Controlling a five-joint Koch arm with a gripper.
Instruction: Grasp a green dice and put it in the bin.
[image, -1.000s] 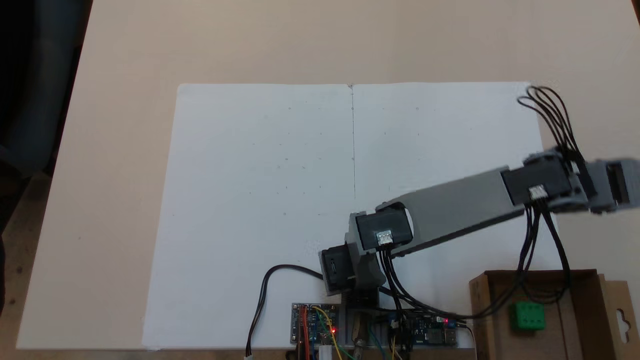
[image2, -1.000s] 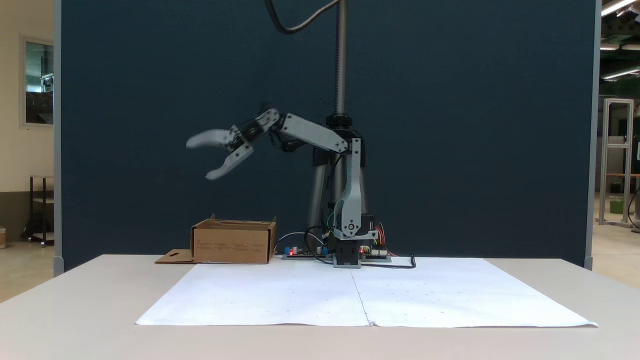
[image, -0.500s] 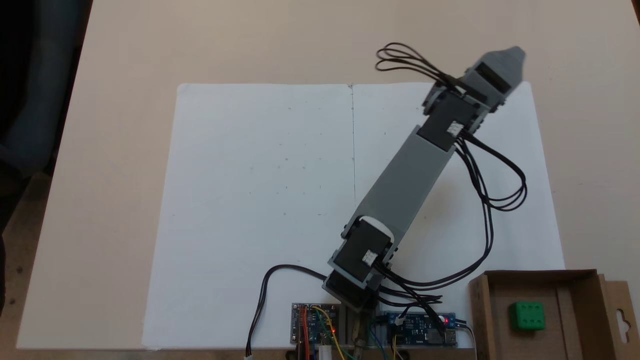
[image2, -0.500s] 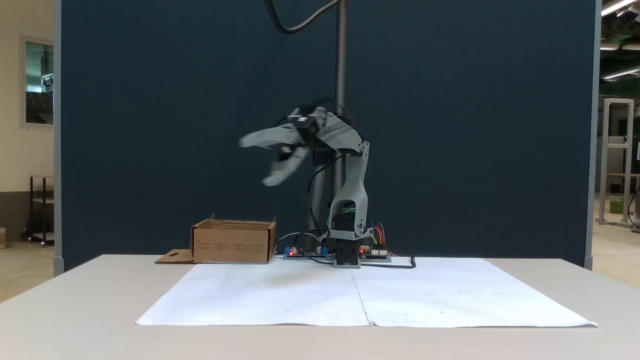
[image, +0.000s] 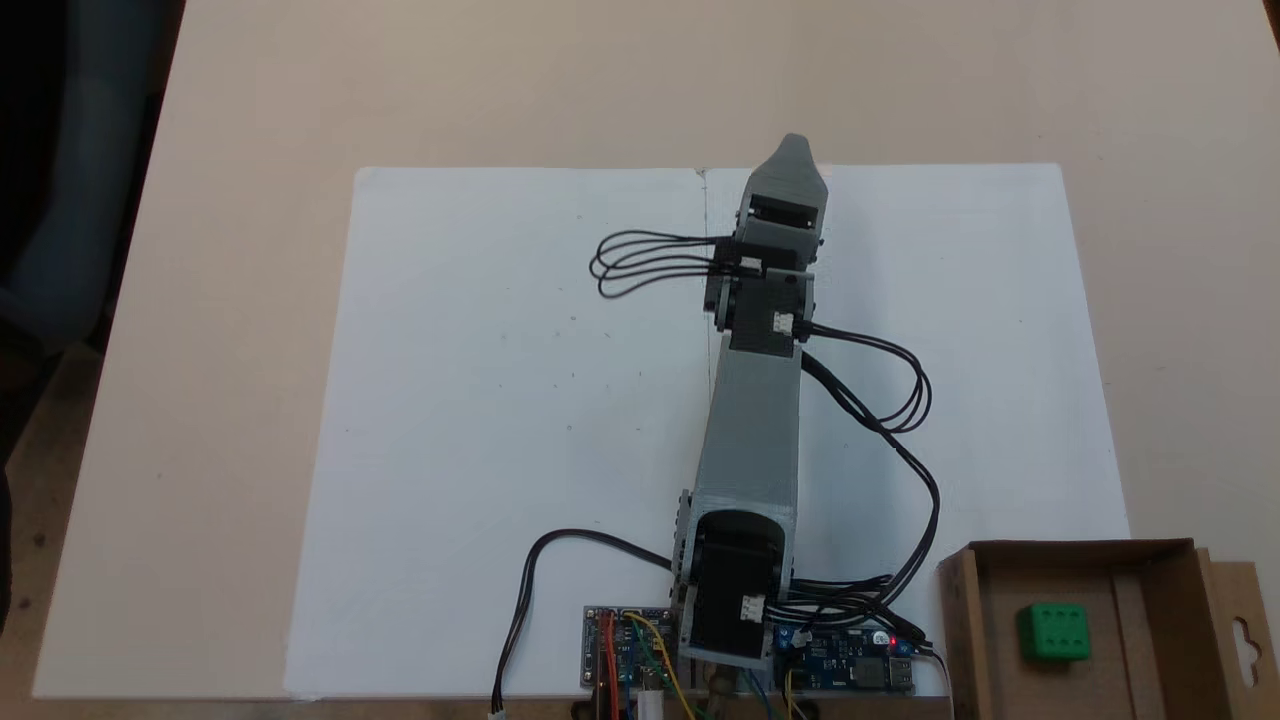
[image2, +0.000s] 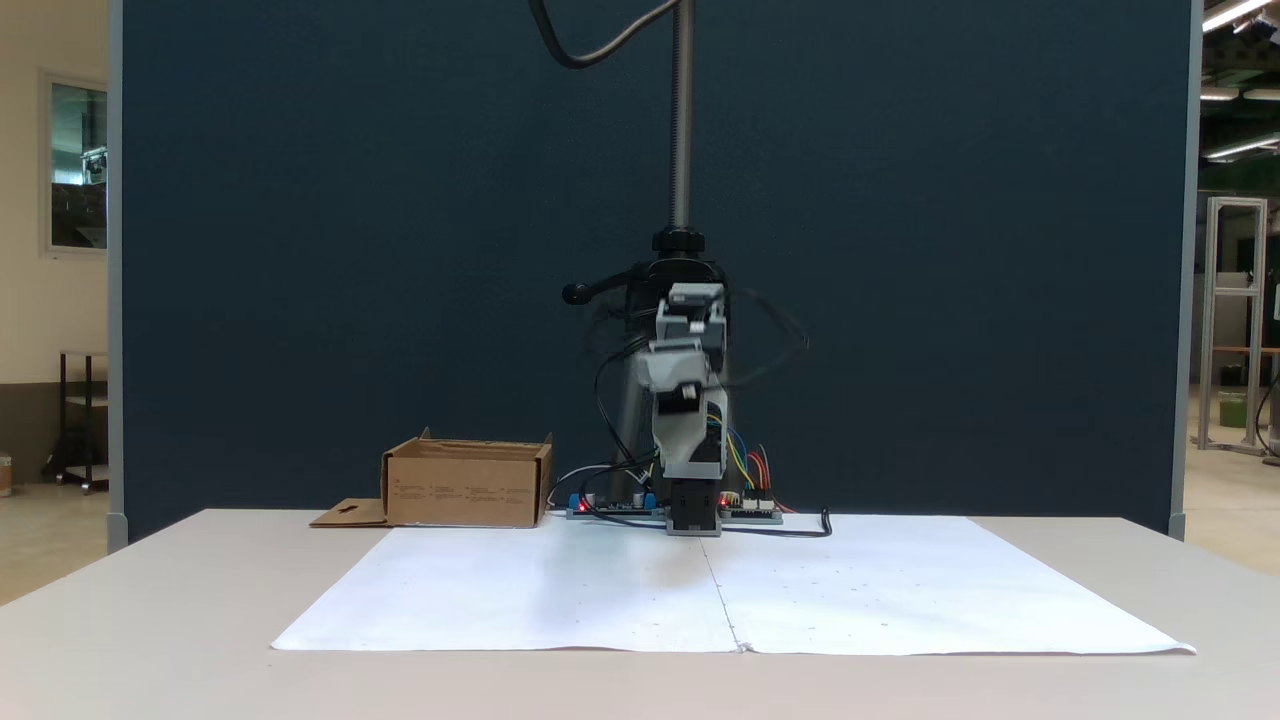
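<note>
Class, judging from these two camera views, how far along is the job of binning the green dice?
Done: the green dice lies inside the bin. In hand: nothing visible; the gripper points across the white paper, far from the bin. Left: apparently nothing.

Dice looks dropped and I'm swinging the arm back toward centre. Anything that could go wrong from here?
The green dice lies inside the bin, so the risks are small. The looped cables hang loose beside the arm and trail toward the bin's corner; a fast swing might snag them. The gripper hangs over the white sheet; folding down carelessly could scuff or shift it.
</note>
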